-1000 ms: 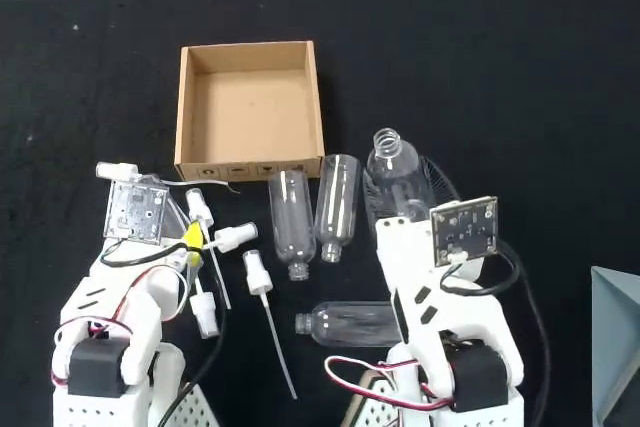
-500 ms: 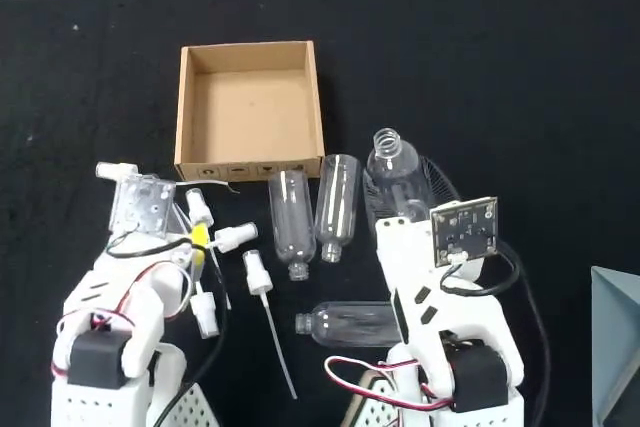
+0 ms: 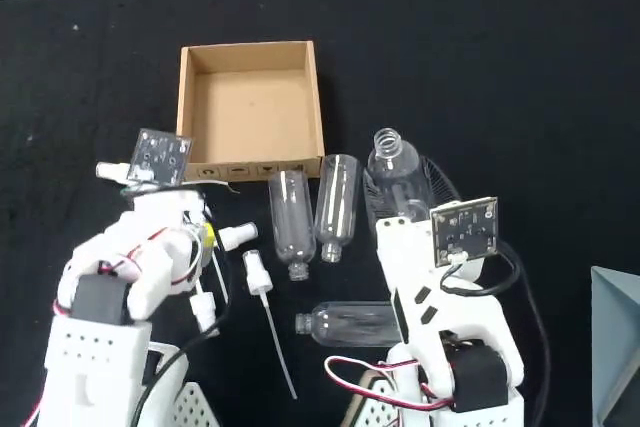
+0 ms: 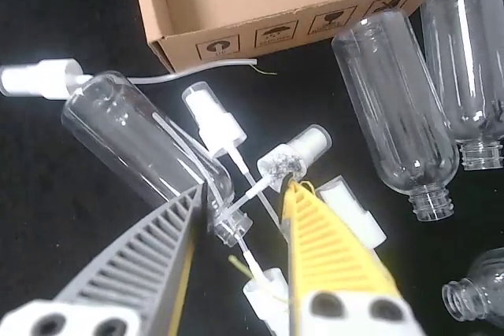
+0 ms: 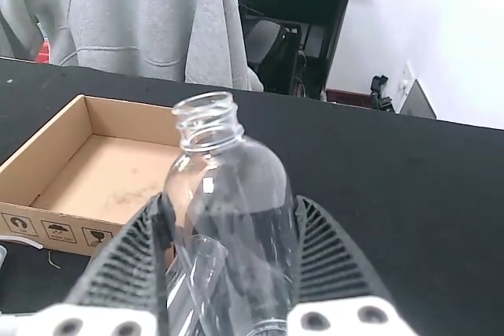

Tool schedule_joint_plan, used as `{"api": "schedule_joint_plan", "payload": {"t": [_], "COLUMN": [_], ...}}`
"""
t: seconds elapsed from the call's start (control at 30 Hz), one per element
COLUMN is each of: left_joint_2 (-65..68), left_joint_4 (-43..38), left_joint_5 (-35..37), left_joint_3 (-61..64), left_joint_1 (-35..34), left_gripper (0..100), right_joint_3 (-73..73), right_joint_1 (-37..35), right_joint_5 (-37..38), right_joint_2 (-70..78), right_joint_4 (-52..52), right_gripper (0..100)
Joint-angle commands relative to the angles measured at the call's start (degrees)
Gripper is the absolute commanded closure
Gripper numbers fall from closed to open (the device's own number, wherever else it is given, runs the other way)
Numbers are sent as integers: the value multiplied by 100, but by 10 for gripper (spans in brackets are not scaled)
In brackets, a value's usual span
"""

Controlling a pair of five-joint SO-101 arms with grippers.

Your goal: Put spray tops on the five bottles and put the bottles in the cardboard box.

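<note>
High view: right arm holds a bottle [image 3: 393,162] upright near the cardboard box [image 3: 250,47]. The left arm is nearer the spray top [image 3: 236,237] on the desk [image 3: 520,67].

Left wrist view: left jaws released, straddling the spray top [image 4: 293,155], its tube slanting across the gap.

Right wrist view: right jaws clenched on the bottle [image 5: 228,186], mouth up.

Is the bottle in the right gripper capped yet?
Uncapped: the bottle, held upright in the right gripper, shows a bare, open threaded neck.
</note>
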Motion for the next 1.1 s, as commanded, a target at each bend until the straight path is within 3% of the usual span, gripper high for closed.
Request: {"api": "schedule_joint_plan", "payload": {"t": [0.0, 1.07], "left_joint_2": [695, 3534], "left_joint_4": [-79, -79], "left_joint_5": [246, 1169], "left_joint_3": [-716, -1745], "left_joint_1": [57, 4], "left_gripper": [852, 848], "right_joint_3": [-22, -22], "right_joint_1": [158, 141], "right_joint_5": [9, 18], "right_joint_2": [-479, -479], "right_joint_4": [-167, -167], "right_gripper": [973, 973]}}
